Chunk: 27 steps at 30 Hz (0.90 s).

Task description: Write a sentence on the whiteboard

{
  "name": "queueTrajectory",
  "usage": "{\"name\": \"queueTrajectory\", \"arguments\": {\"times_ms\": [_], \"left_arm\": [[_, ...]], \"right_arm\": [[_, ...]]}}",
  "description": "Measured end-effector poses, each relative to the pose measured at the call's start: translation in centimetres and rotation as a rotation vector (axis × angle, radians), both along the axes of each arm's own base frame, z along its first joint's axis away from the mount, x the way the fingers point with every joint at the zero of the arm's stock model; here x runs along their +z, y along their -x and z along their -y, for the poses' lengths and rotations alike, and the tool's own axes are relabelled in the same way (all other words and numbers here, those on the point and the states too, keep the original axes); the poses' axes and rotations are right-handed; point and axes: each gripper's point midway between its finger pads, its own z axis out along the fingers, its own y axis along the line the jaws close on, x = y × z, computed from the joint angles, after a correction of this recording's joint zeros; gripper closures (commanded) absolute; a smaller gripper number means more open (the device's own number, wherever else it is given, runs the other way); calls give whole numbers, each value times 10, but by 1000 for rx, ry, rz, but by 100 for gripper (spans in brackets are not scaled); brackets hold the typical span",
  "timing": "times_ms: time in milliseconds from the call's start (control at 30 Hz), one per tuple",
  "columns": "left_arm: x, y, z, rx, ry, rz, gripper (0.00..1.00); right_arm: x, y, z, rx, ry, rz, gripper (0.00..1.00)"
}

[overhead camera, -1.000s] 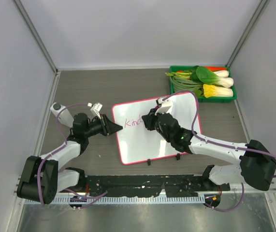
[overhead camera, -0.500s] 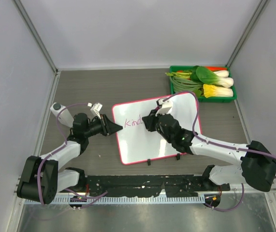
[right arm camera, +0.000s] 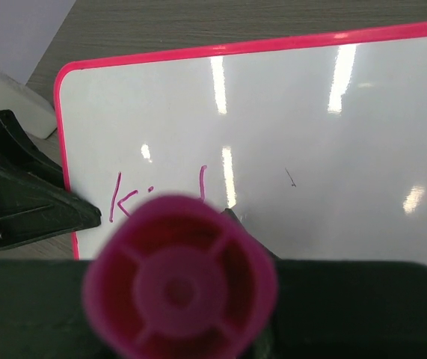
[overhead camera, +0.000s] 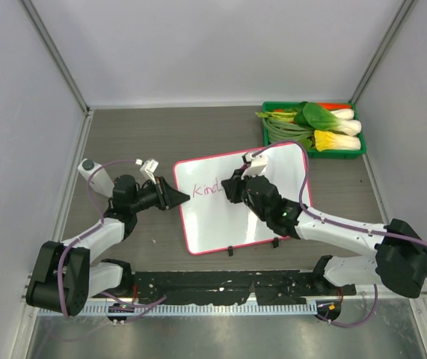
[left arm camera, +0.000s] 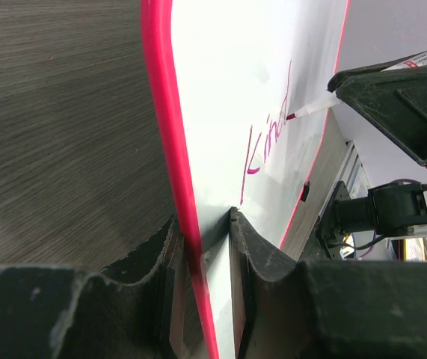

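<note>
My left gripper (overhead camera: 184, 197) has its jaws clamped on the pink left edge of the whiteboard (overhead camera: 228, 221), one finger on each side of the frame. My right gripper (overhead camera: 235, 185) has its jaws tight around the marker (left arm camera: 314, 106). The marker tip touches the board at the end of the sentence (overhead camera: 206, 188), which so far reads only "Kind". The board lies slanted in the middle of the table (overhead camera: 123, 134). The green tray (overhead camera: 348, 154) of vegetables is just beside its far right corner.

Right tool (overhead camera: 236, 188) with marker (left arm camera: 312, 105) crept slightly right along sentence (overhead camera: 207, 188). Right arm's rear links drifted right too. Added ink too small to tell.
</note>
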Motion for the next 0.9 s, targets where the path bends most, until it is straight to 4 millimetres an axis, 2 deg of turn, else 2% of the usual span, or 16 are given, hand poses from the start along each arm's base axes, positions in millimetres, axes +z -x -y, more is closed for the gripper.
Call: {"name": "queueTrajectory", "arguments": {"times_ms": [433,667,900], "left_arm": [[0,0,0,-1,0,1,100],[0,0,0,-1,0,1,100],[0,0,0,-1,0,0,100]], "right_arm": [[23,-11,1,-38,-6,52,99],[13,-14,1,-49,22,40,98],[12,-15,2,-57,25,41,99]]}}
